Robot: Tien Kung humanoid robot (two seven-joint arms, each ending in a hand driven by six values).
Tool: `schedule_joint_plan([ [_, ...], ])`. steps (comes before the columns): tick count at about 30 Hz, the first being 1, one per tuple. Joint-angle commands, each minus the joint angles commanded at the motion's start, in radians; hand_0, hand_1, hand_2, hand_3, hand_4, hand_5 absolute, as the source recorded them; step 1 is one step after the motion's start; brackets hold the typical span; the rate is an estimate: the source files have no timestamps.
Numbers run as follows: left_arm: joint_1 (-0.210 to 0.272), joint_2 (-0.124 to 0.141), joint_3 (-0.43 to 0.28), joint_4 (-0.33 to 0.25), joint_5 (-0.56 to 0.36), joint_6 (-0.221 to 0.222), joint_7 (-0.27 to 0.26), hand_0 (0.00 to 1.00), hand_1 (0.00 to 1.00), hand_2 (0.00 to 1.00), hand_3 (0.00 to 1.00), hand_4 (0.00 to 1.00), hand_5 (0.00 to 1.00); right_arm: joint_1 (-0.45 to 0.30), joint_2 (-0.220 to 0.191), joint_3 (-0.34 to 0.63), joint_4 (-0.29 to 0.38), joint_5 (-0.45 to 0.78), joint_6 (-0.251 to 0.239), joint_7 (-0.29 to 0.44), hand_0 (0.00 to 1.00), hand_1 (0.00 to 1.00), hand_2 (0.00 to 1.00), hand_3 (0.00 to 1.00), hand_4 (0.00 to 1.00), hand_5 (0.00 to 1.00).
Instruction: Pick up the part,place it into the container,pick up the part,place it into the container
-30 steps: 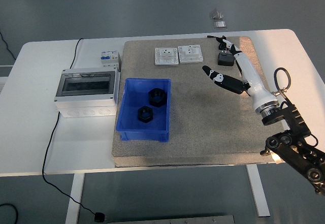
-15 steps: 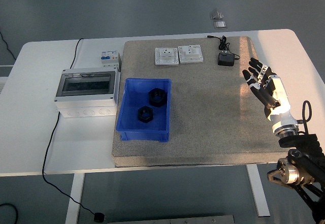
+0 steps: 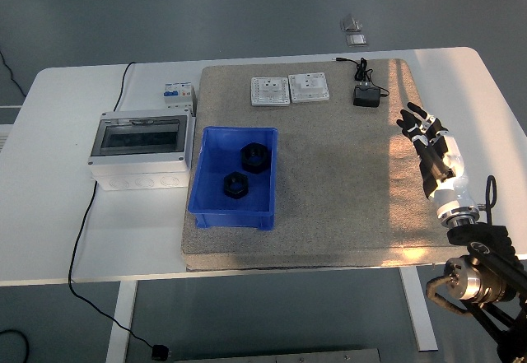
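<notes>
Fingers (image 3: 418,126) of your right hand (image 3: 432,151) are partly curled and close together, pointing toward the upper left of the frame; the hand grips nothing and touches nothing you can make out. It hangs over the right edge of the grey mat (image 3: 329,174), at the right of the frame, with its white forearm running down to the black arm joints in the lower right corner. Your left hand does not show anywhere.

Look to the centre left: the blue container (image 3: 206,194) sits on the mat's left edge, its long axis running from the top of the frame toward the bottom, slightly tilted. Two black parts lie inside it. The upper part (image 3: 254,156) sits toward the bin's upper right, the lower part (image 3: 235,186) near the middle; both are hexagonal, nut-like, lying flat with the hole facing up, so neither shows a clear long axis. They are close but you cannot tell if they touch.

Left of the bin, on the white table (image 3: 74,207), stands the grey enclosure box (image 3: 138,149) with a dark window, a small breaker (image 3: 178,96) just above it. Two white sockets (image 3: 290,90) lie side by side at the mat's upper edge, and a black adapter (image 3: 366,96) with its cable sits to their right, above your hand.
</notes>
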Motion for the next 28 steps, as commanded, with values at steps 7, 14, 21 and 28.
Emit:
schedule_joint_plan([
  [7,0.0,0.001,0.006,0.0,-0.018,-0.002,0.001,0.712,0.71,0.718,0.748,0.813,0.998,-0.001,0.004,0.003,-0.008,0.071,0.008,0.041,0.867,0.764,0.757,0.738,0.869,0.563],
  [14,0.0,0.0,0.029,0.0,-0.024,-0.017,0.002,0.713,0.714,0.735,0.757,0.815,0.998,-0.015,0.007,0.024,0.002,0.086,-0.009,0.068,0.839,0.736,0.74,0.709,0.879,0.56],
  [21,-0.01,0.007,0.038,0.0,-0.022,-0.024,-0.007,0.714,0.711,0.733,0.759,0.815,0.998,-0.022,0.009,0.051,0.01,0.061,-0.038,0.078,0.829,0.727,0.734,0.689,0.886,0.533],
  [28,-0.016,0.013,0.016,0.0,0.002,-0.024,-0.012,0.714,0.707,0.735,0.756,0.815,0.998,-0.026,0.018,0.071,0.008,0.066,-0.046,0.092,0.818,0.721,0.73,0.686,0.92,0.37],
])
